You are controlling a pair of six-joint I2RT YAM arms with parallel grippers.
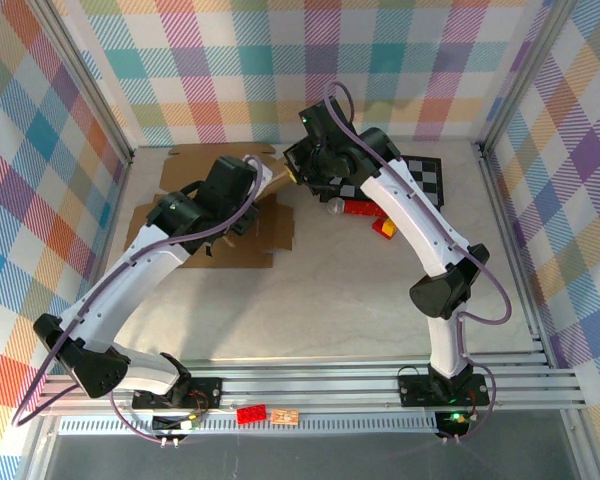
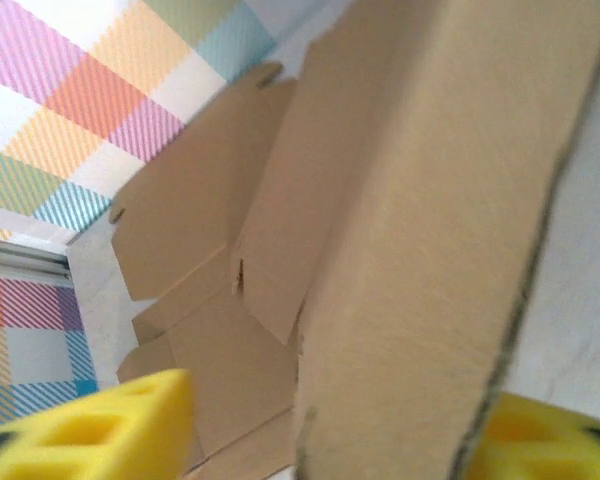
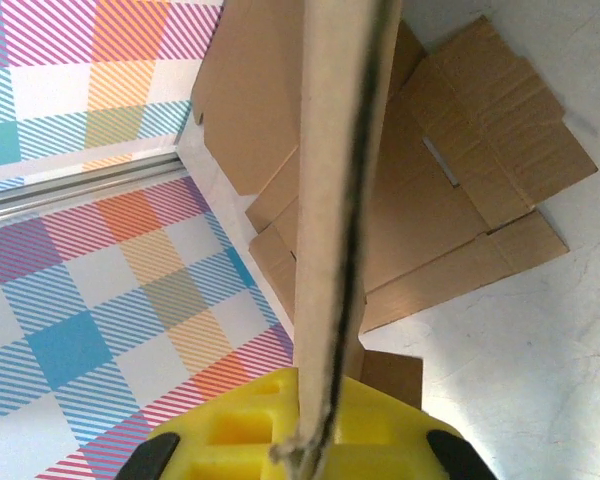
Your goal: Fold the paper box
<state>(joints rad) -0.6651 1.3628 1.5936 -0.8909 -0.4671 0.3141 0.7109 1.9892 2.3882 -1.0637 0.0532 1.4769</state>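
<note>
The paper box [image 1: 268,232] is a flat brown cardboard cut-out lying at the back left of the table, with a separate piece of cardboard held up above it. My left gripper [image 1: 264,182] is over that raised piece. In the left wrist view the lifted piece [image 2: 430,250] stands between my yellow fingers [image 2: 110,425], which are wide apart with a gap on the left side, so the left gripper [image 2: 325,445] is open. My right gripper [image 1: 298,172] meets the same piece from the right. In the right wrist view its jaws [image 3: 315,440] are shut on the piece's edge [image 3: 330,200].
A black-and-white checkered pad [image 1: 427,180] lies at the back right. A small grey ball [image 1: 334,207], a red brick [image 1: 362,208] and a yellow-red brick [image 1: 385,228] sit under the right arm. Plaid walls and aluminium rails enclose the table. A red brick [image 1: 250,413] rests on the near rail.
</note>
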